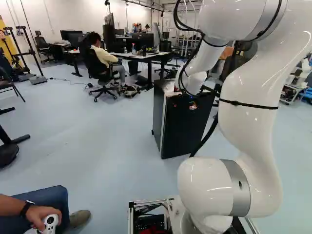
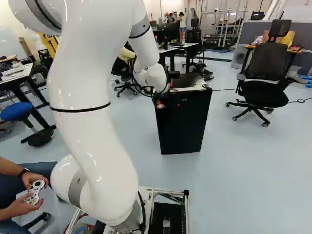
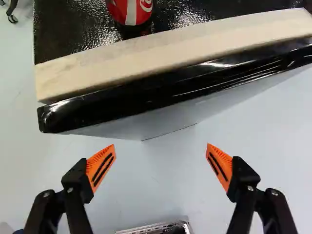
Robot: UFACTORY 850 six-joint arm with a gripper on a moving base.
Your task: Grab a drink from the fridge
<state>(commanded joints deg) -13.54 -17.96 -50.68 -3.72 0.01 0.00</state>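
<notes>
Going across the right base view from my desk here: blue stool (image 2: 18, 111) over at the left edge, then my arm (image 2: 92, 122) filling most of the left half. Its wrist end sits just left of the middle, with the gripper (image 2: 165, 100) down by the near top edge of the black fridge (image 2: 183, 122). Fridge is middle of the frame, door shut. Big black office chair (image 2: 265, 85) is upper right, well apart from all that.

Wrist view's the good one, tbh. Pincer's wide, orange pads (image 3: 101, 168) well apart and nothing between them, only floor (image 3: 156, 170) below. The drink (image 3: 129, 12), red with a white stripe, is on top of the fridge, ahead of the gripper and just behind the pale front strip (image 3: 170, 53). Neither finger's touching it.
</notes>
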